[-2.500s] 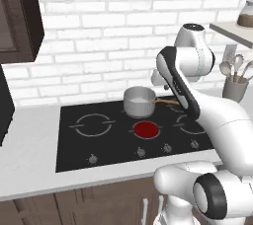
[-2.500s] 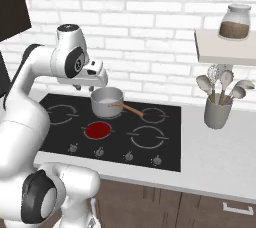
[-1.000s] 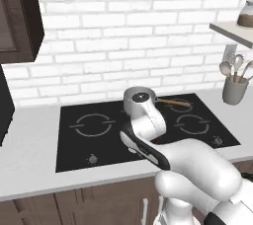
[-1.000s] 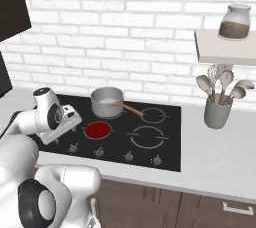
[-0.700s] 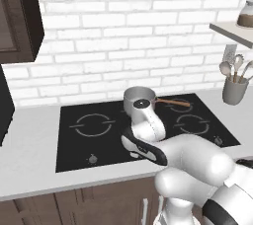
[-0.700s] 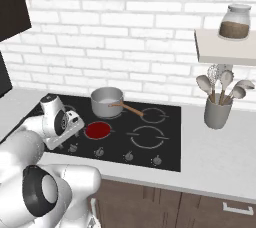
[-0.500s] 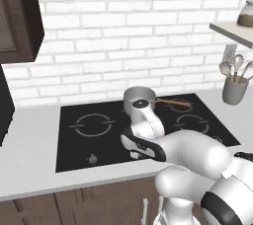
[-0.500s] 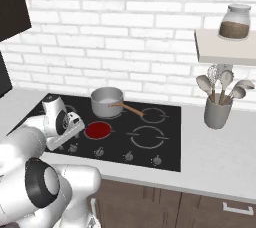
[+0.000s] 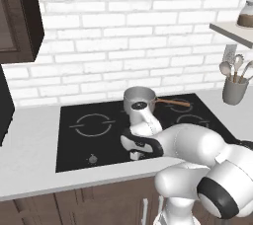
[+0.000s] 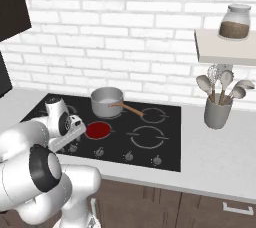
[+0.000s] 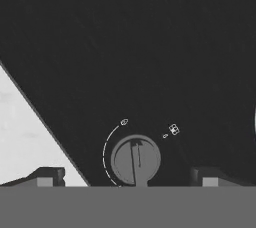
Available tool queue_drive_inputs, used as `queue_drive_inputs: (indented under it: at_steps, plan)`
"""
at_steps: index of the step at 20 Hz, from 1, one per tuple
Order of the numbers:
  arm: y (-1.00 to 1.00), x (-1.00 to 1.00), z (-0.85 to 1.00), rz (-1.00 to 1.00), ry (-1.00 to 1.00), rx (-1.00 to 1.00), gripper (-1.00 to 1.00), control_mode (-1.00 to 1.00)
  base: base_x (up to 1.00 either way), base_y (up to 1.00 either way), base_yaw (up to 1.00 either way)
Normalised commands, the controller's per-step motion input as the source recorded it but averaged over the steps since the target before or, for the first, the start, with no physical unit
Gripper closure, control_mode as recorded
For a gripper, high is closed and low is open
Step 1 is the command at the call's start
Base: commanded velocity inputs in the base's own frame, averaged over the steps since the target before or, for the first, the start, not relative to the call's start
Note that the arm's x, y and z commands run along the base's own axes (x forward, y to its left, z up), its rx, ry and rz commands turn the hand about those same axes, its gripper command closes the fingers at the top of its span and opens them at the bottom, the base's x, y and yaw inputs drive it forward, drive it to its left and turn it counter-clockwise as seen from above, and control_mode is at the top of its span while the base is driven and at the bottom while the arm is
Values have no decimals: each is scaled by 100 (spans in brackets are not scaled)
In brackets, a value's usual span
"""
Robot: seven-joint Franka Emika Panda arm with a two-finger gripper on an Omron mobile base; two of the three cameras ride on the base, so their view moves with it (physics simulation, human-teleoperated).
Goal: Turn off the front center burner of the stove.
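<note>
Currently lining up on round grey knob | two-finger gripper spread wide, empty, straddling it | small red front center burner glowing mid-front on glossy black stove | next: closing, twisting

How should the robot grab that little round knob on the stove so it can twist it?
Grip the knob by its round rim, coming straight down from above. It is a low grey disc lying flat on the black stove, and the open gripper already has a fingertip on each side, so closing should pinch it for turning.
</note>
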Motion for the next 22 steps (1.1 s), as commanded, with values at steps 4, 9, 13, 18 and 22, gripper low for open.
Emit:
queue_drive_inputs:
  at_steps: [4, 9, 13, 18, 22]
  plan:
    - [0, 10, -16, 0, 0, -1, -100, -100, 0, 0, 0]
    - [0, 1, -3, 0, 0, 0, -100, -100, 0, 0, 0]
    - [0, 19, -8, 0, -2, 0, -100, -100, 0, 0, 0]
    - [0, 4, -11, 0, 0, 0, -100, -100, 0, 0, 0]
    - [0, 0, -2, 0, 0, 0, -100, -100, 0, 0, 0]
